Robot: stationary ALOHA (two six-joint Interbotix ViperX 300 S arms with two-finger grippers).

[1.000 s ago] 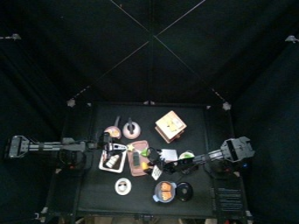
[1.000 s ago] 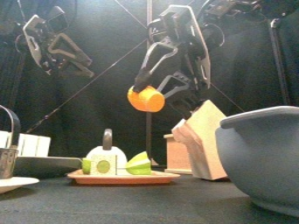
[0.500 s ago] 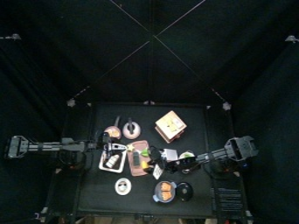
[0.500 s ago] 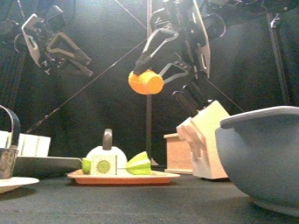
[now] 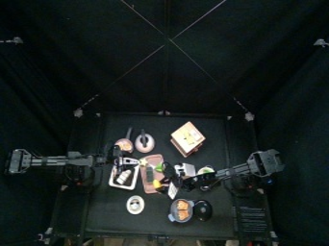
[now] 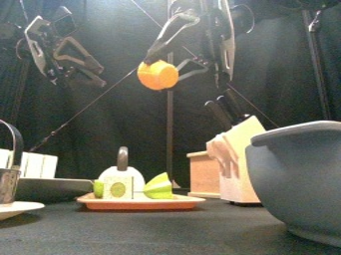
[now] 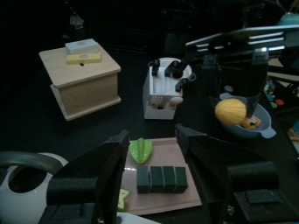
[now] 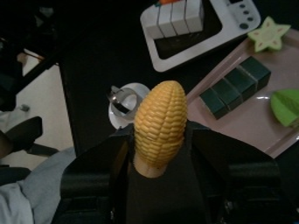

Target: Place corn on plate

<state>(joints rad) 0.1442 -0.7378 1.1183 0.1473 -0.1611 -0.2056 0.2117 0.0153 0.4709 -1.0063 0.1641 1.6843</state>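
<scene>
My right gripper point(image 6: 180, 62) is shut on a yellow corn cob point(image 6: 158, 75) and holds it high above the table. The cob stands up between the jaws in the right wrist view point(image 8: 158, 118) and also shows in the left wrist view point(image 7: 232, 110). The pink plate point(image 6: 140, 202) lies on the table below, bearing green pieces and a dark block; it also shows in the left wrist view point(image 7: 193, 198) and the right wrist view point(image 8: 222, 81). My left gripper point(image 7: 158, 175) is open and empty, raised at the left point(image 6: 60, 55) over the plate's far left corner.
A wooden box point(image 6: 226, 159) stands right of the plate, also in the top view point(image 5: 188, 138). A large grey bowl point(image 6: 300, 179) fills the near right. A white kettle sits beyond the plate. A small white dish point(image 6: 14, 209) lies at the near left.
My right gripper has lifted the corn higher and a little to the left in the front view. The left arm has stayed put.
</scene>
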